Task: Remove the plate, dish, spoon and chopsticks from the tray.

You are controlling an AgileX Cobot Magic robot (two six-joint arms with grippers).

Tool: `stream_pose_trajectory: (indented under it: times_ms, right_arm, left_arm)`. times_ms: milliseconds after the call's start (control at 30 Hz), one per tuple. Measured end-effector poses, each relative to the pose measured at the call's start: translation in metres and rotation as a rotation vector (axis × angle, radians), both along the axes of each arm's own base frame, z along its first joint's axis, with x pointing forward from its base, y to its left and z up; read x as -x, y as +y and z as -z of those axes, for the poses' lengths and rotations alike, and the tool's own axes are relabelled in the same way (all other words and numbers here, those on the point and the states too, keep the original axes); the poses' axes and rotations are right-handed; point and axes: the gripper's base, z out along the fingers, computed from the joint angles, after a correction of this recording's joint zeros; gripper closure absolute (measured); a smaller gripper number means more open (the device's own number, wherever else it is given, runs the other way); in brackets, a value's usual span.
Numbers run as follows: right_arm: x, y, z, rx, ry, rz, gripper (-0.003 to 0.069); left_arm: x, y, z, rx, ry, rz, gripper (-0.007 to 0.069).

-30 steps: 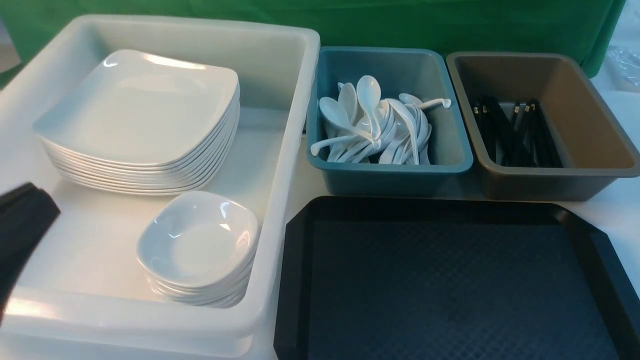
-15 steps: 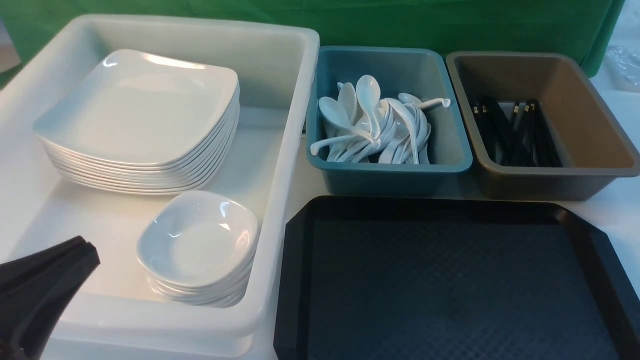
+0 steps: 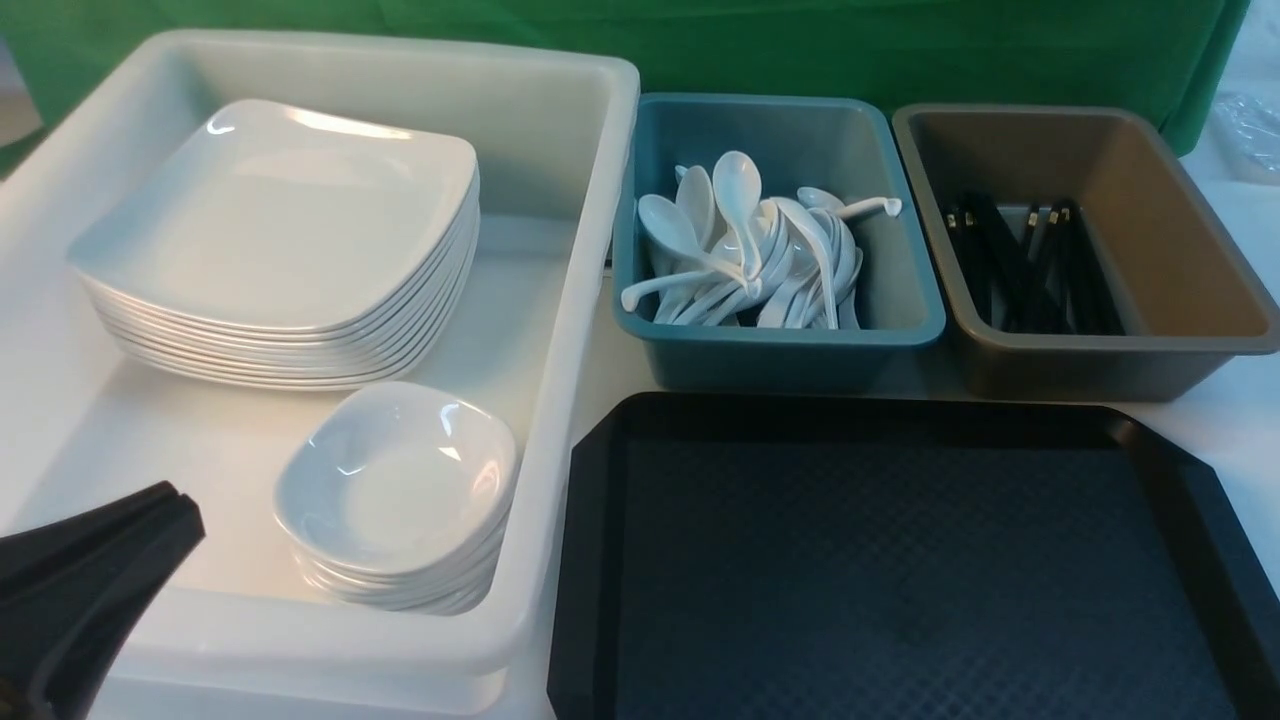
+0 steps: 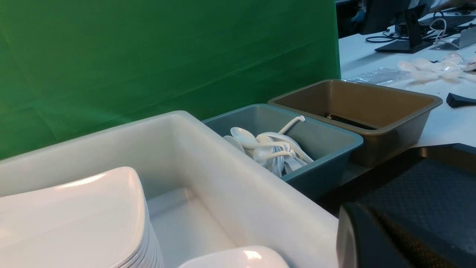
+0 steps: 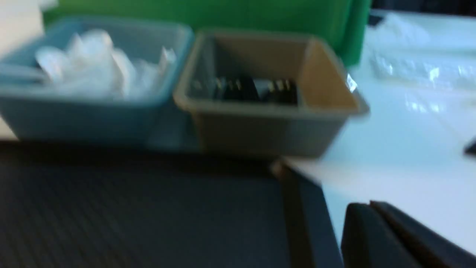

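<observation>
Left end effector [image 3: 185, 510] moved in over the white tub [image 3: 560, 420], closed, empty, right end effector [image 5: 370, 204] closed, empty

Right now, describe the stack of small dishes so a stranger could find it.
Find the big white plastic tub on the left. At its near right corner, beside the black tray, sits the stack of small glossy white rounded-square dishes. It is deeper and far narrower than the stack of wide flat plates behind it.
</observation>
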Motion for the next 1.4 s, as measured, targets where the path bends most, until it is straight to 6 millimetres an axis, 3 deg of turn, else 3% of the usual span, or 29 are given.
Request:
stream_pose_trajectory:
  times_ms: [233, 1133, 1333, 1400]
  right_arm:
    - [0.007, -0.001, 0.014, -0.019, 0.098, 0.012, 0.0641]
    - [0.007, 0.0, 0.014, -0.051, 0.103, 0.015, 0.0595]
    - [0.007, 0.0, 0.014, -0.051, 0.103, 0.015, 0.0581]
    - [0.007, 0.0, 0.014, -0.051, 0.103, 0.015, 0.0575]
  left_arm:
    - [0.0, 0.0, 0.0, -0.002, 0.002, 0.001, 0.0615]
    - [0.0, 0.0, 0.0, 0.005, -0.014, -0.004, 0.0615]
    - [-0.001, 0.018, 0.004, 0.098, -0.209, -0.225, 0.0624]
    - [0.001, 0.027, 0.015, 0.123, -0.226, -0.33, 0.0624]
